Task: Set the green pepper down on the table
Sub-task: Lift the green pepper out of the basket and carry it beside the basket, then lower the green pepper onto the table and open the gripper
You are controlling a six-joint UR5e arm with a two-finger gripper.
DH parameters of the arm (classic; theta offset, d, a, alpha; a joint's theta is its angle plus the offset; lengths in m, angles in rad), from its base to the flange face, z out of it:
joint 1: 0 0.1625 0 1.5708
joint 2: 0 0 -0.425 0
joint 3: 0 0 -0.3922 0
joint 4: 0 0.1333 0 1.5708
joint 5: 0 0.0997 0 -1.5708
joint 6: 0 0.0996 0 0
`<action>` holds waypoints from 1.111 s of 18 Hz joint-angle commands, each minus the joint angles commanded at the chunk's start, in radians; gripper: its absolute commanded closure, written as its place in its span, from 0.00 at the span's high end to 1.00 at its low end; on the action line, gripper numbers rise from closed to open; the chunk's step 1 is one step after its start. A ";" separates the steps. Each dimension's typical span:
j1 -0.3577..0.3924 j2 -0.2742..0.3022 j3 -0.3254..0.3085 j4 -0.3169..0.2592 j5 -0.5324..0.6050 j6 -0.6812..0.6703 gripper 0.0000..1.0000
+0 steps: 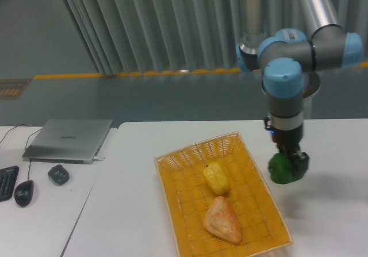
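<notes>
Gripper point(291, 164) jaws pinching green pepper point(284, 169), held above table point(328, 153). Yellow basket point(253, 160) just left of jaws, apart from them.

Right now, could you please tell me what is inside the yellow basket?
The yellow basket holds a yellow pepper and an orange-pink triangular item. Whatever lies beneath them is hidden.

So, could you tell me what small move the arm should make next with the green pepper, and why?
Probably lower it while moving further right, away from the basket. The gripper holds the green pepper beside the basket, over bare table, and it appears to hang above the surface.
</notes>
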 joint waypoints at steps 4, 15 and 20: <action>0.032 -0.018 0.001 0.012 -0.006 0.018 0.41; 0.068 -0.048 -0.009 0.049 0.002 0.009 0.85; 0.069 -0.048 -0.011 0.058 -0.002 0.005 0.90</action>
